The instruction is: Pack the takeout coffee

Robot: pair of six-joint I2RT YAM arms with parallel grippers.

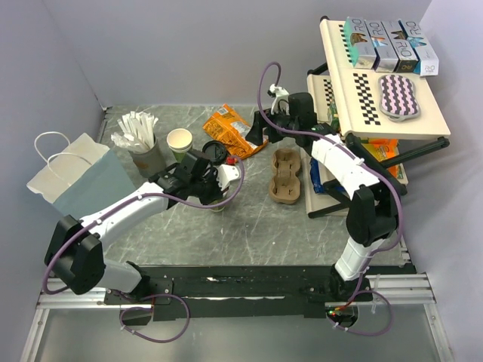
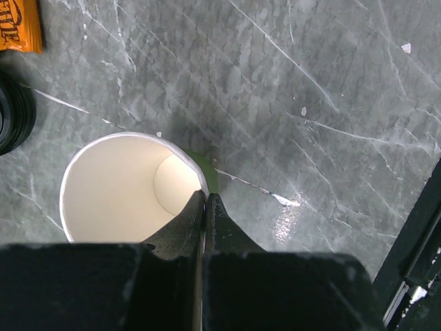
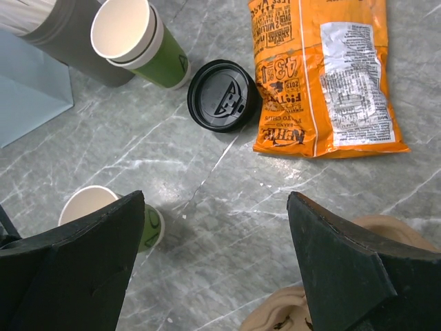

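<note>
L claw (image 2: 206,196) clenched; R claw (image 3: 215,203) spread wide & empty over table (image 1: 302,226). Orange chip bag (image 3: 324,76) far-centre. Lidless coffee cup (image 2: 117,186) upright near of it, rim pinched by L claw. Black lid (image 3: 224,95) flat btw cup & bag, just beside bag.

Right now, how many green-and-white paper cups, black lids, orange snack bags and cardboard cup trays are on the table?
White-and-green paper cups: 3, the held cup in the left gripper and the far nested pair
Round black plastic lid: 1
Orange snack bag: 1
Brown cardboard cup tray: 1
Total: 6
</note>
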